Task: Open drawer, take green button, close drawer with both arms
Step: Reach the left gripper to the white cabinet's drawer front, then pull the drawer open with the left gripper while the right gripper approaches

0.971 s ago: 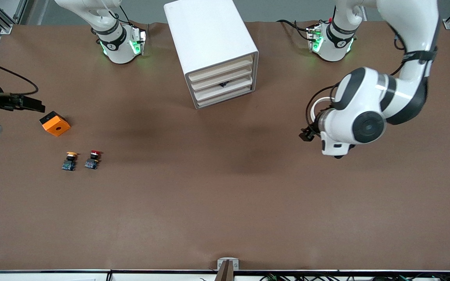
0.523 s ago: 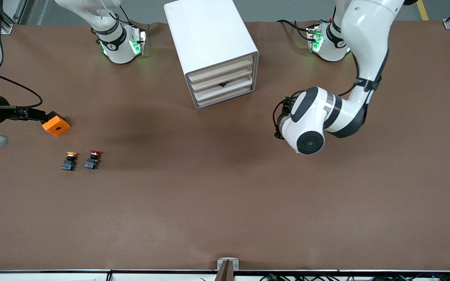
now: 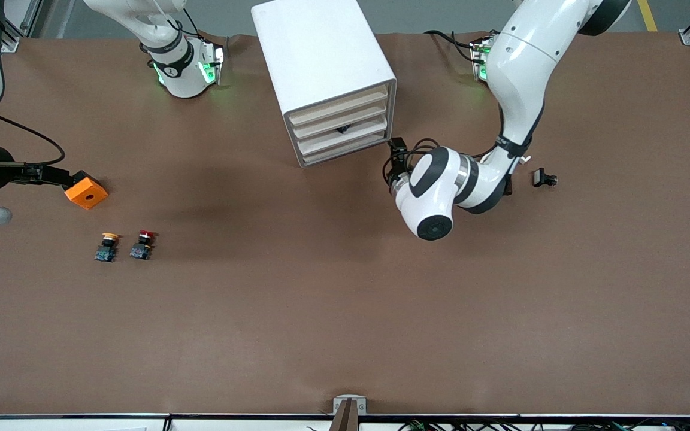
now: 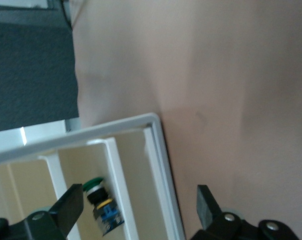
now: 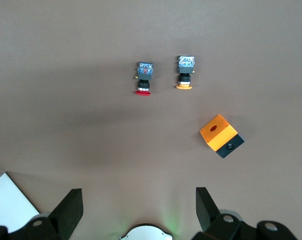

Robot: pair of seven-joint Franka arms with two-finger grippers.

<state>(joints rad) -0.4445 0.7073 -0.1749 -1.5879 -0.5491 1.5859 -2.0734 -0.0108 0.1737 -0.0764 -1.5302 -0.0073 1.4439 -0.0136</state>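
Observation:
The white cabinet (image 3: 321, 66) stands at the table's back middle, its four beige drawers stacked flush. The third drawer from the top (image 3: 354, 133) holds a small dark thing, the green button (image 3: 342, 128). In the left wrist view the button (image 4: 102, 205) lies in that drawer (image 4: 128, 165), with its green cap, black body and blue base. My left gripper (image 3: 395, 146) is open and empty beside the cabinet's front corner toward the left arm's end, and it shows in its own view (image 4: 138, 210). My right gripper (image 3: 51, 175) is open and empty, up over the table's right-arm end, and it shows in its own view (image 5: 138, 210).
An orange box (image 3: 85, 191) lies below the right gripper. A yellow-capped button (image 3: 106, 246) and a red-capped button (image 3: 142, 243) lie nearer the front camera than the box. A small black part (image 3: 544, 178) lies on the table toward the left arm's end.
My left arm has swung toward the cabinet, bringing its gripper to the cabinet's front corner and uncovering the small black part. My right gripper dropped slightly a second ago and has held still since.

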